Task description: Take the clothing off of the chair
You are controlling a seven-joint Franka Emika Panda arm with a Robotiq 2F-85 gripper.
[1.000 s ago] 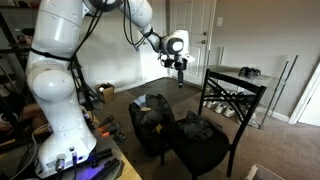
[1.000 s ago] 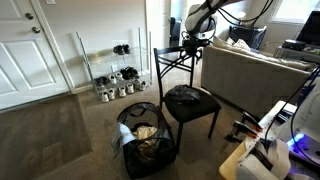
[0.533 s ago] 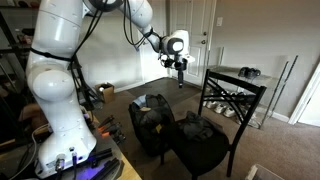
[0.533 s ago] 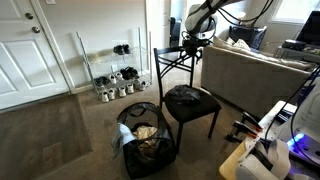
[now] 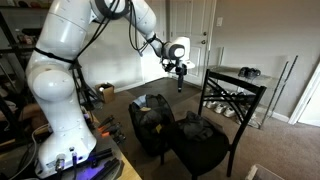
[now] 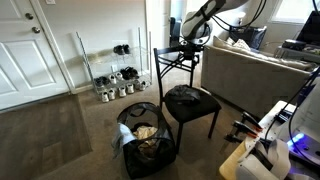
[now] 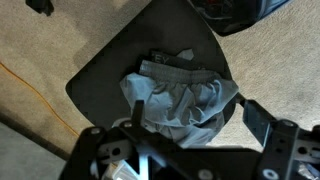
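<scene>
Chair [image 7: 108,72] seat sits below my wrist camera, with an open bag [image 6: 145,142] beside it, probably for the drop-off. Clothing [image 7: 182,98] lies crumpled on the seat. My gripper [image 5: 180,84] hangs high above it, jaws wide and empty, apparently lined up to descend.

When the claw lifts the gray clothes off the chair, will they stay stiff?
Probably floppy: the clothing lies crumpled in soft folds on the chair seat. It would likely droop, and it seems light, being thin. It shouldn't roll.
</scene>
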